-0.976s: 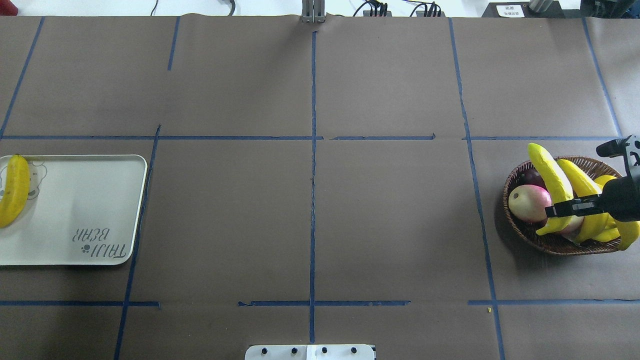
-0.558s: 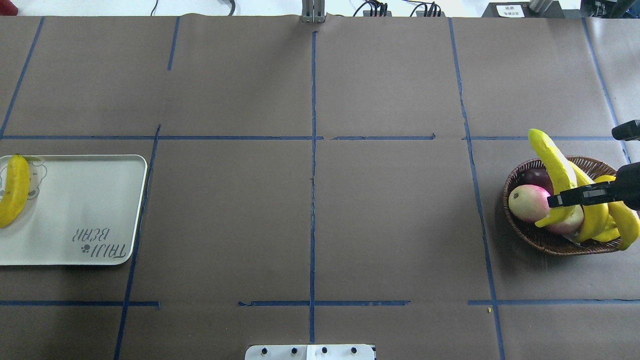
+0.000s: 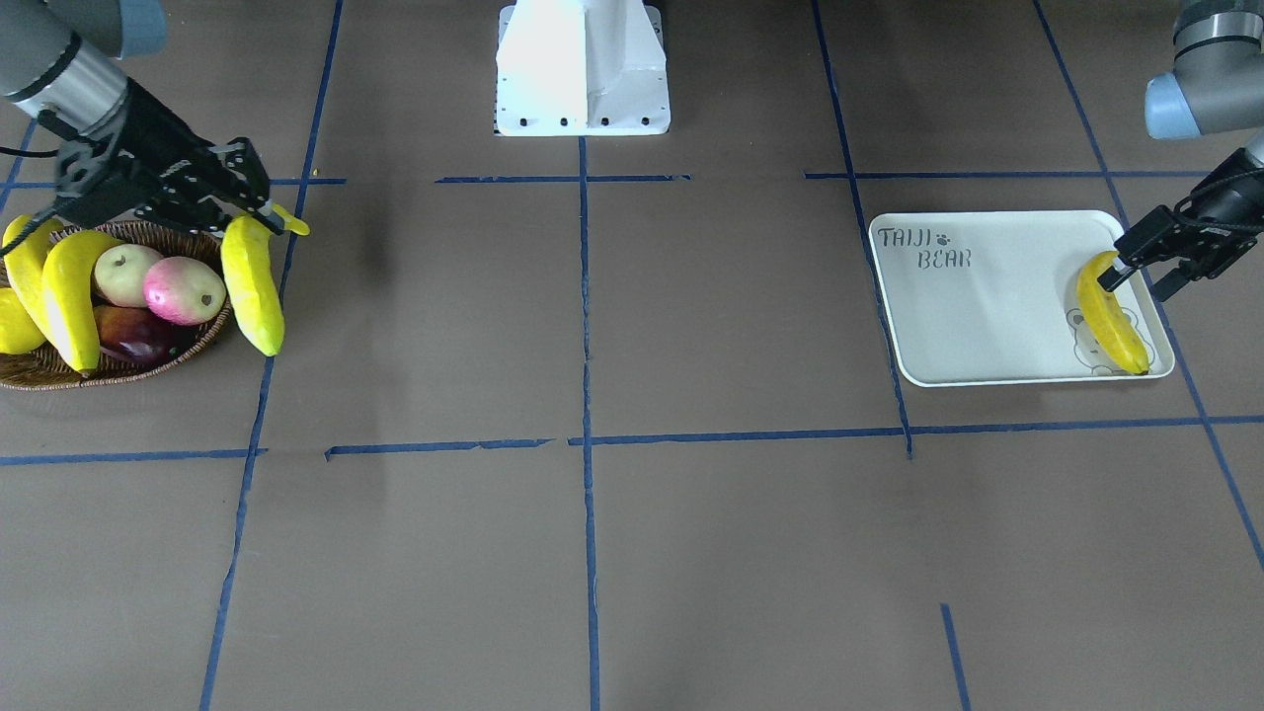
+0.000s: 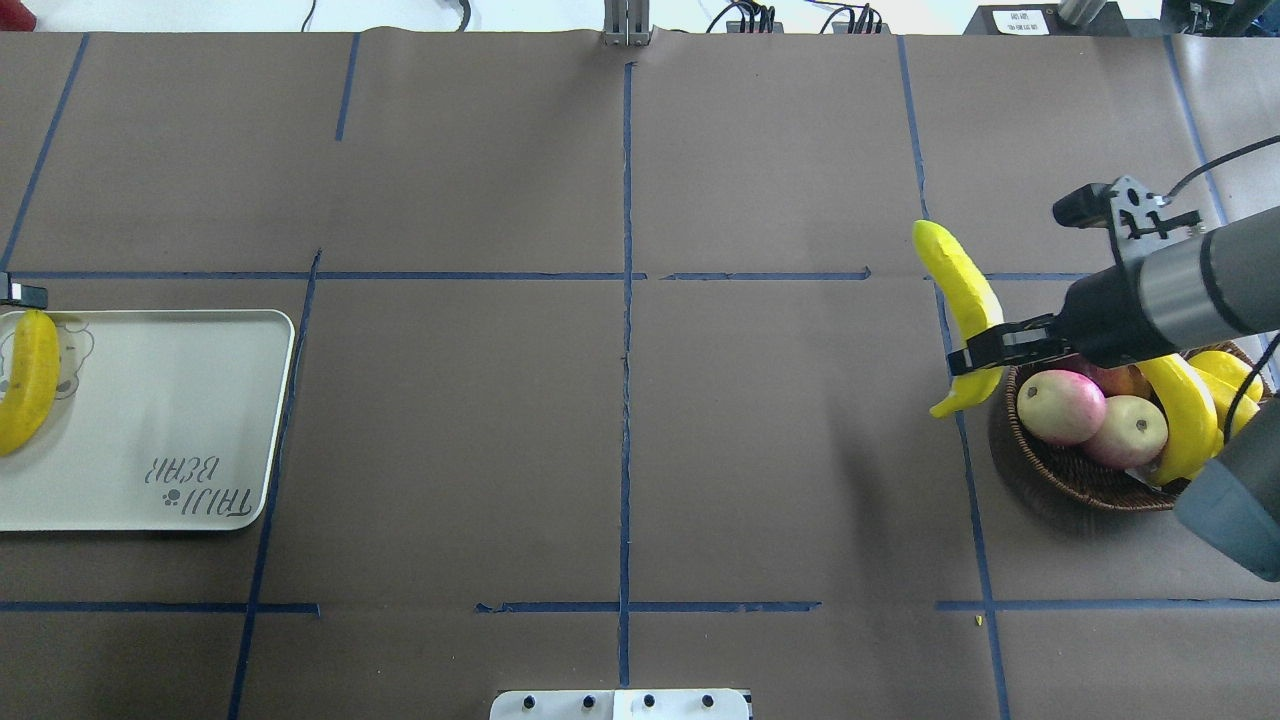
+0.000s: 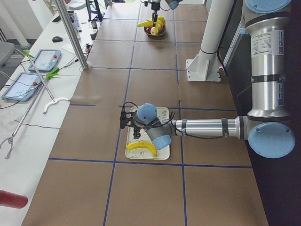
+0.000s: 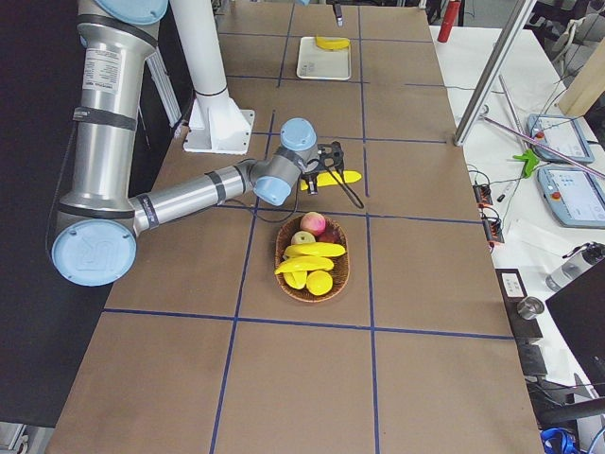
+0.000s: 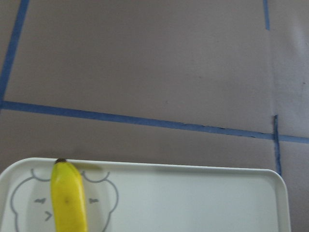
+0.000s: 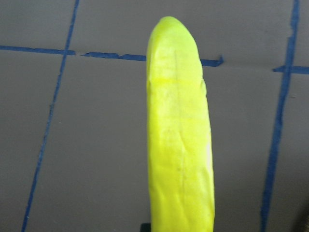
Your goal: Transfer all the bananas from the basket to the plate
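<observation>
1 down, 1 in hand, 2 waiting.
Your right gripper (image 4: 978,350) clamps a banana (image 4: 955,275) just clear of the basket (image 4: 1075,490), 2 bananas (image 4: 1185,420) inside; far off, the left gripper (image 3: 1136,281) gapes beside the lone banana (image 3: 1114,326) on the plate (image 3: 987,316).

I am working over a table (image 4: 450,150) covered in brown paper, with blue tape lines (image 4: 625,400) crossing it in a grid. At my twelve o'clock an aluminium post (image 5: 70,33) is standing at the table's far edge. Beyond it a white bench (image 5: 33,141) is running alongside, carrying two tablets (image 5: 44,59) and a computer mouse (image 5: 57,39). Black cables (image 4: 760,18) are trailing at one o'clock, and a red cylinder (image 4: 15,15) is lying near eleven. Even white light is falling from above, casting soft shadows.
</observation>
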{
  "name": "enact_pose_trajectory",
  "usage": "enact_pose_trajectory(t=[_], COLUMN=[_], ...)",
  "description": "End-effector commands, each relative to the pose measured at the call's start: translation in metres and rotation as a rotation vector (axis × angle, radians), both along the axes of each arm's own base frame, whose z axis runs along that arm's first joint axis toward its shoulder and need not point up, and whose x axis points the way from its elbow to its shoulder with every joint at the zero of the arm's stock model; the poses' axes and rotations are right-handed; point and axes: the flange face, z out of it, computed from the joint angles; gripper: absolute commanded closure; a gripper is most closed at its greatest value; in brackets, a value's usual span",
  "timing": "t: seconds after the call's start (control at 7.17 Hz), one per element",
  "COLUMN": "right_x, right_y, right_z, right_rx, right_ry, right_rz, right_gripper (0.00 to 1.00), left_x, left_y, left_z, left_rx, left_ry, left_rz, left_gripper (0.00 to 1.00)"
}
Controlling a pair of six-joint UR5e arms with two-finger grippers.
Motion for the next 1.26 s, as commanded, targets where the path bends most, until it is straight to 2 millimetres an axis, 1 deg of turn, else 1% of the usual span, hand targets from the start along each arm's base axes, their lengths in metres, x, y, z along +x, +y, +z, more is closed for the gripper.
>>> enact_pose_trajectory(t=[0.0,0.14,0.28,0.42,0.56,0.7,0.84,0.98,1.12], right_x=[-0.066,-0.096,-0.125,-0.150,-0.165,-0.182,-0.202,-0.221,-0.237], right_y=[0.002,0.006,0.017,0.028,0.032,0.041,0.045,0.046,0.045], right_z=[-0.049,-0.070,-0.096,-0.113,-0.134,-0.151,-0.168,-0.181,-0.195], right_rx=[0.024,-0.012,0.007,-0.009,-0.015,-0.025,-0.016,-0.027,-0.043], right_ry=[-0.040,-0.064,-0.087,-0.109,-0.139,-0.162,-0.177,-0.188,-0.199], right_rz=[-0.020,0.012,0.051,0.067,0.079,0.096,0.113,0.126,0.143], right_gripper=[0.98,0.99,0.98,0.98,0.98,0.98,0.98,0.98,0.98], left_x=[0.038,0.064,0.090,0.110,0.138,0.171,0.208,0.240,0.253], left_y=[-0.020,-0.023,-0.030,-0.039,-0.041,-0.038,-0.027,-0.015,-0.012], left_z=[-0.058,-0.088,-0.119,-0.152,-0.182,-0.217,-0.245,-0.275,-0.302], left_rx=[0.072,0.005,-0.014,-0.041,-0.081,-0.096,-0.098,-0.068,-0.043], left_ry=[0.065,0.128,0.175,0.226,0.274,0.319,0.349,0.375,0.401], left_rz=[0.045,0.044,0.062,0.062,0.083,0.123,0.183,0.243,0.267], left_gripper=[0.00,0.00,0.00,0.00,0.00,0.00,0.00,0.00,0.00])
